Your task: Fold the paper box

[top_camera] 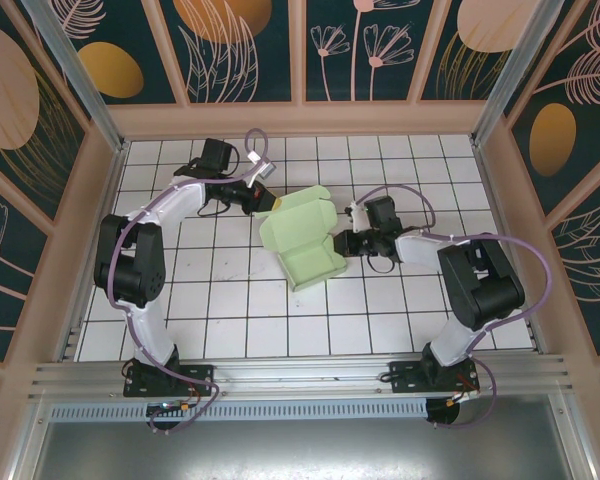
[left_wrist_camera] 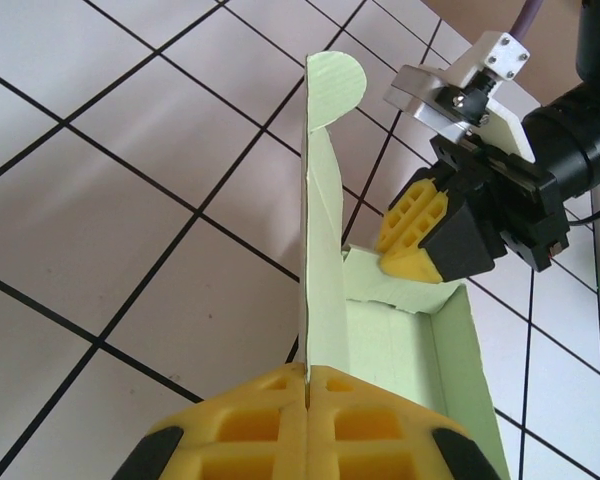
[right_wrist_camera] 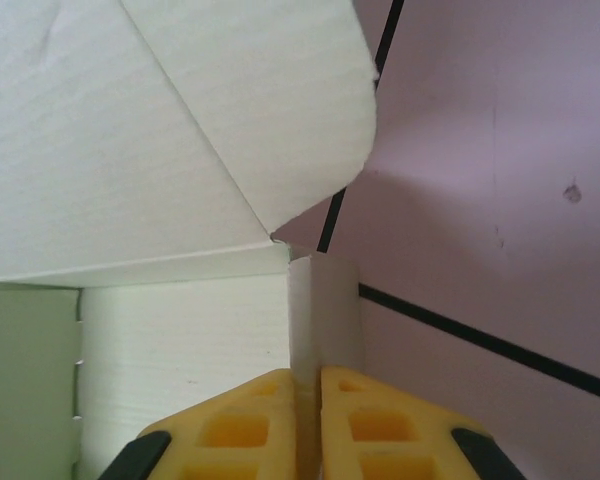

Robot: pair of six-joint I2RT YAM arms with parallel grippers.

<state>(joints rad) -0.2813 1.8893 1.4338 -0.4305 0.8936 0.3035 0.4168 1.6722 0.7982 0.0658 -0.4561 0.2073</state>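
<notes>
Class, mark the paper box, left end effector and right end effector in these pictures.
paper box [top_camera: 302, 240], top external view, on its flat green panel.
left end effector [left_wrist_camera: 308, 378], left wrist view, between its yellow fingertips.
right end effector [right_wrist_camera: 308, 385], right wrist view, between its yellow fingertips.

A white table [top_camera: 230, 300] with black grid lines lies in the middle. Dark flower-painted wall panels [top_camera: 240, 40] stand along the top, and a metal rail [top_camera: 300, 372] crosses the bottom.
</notes>
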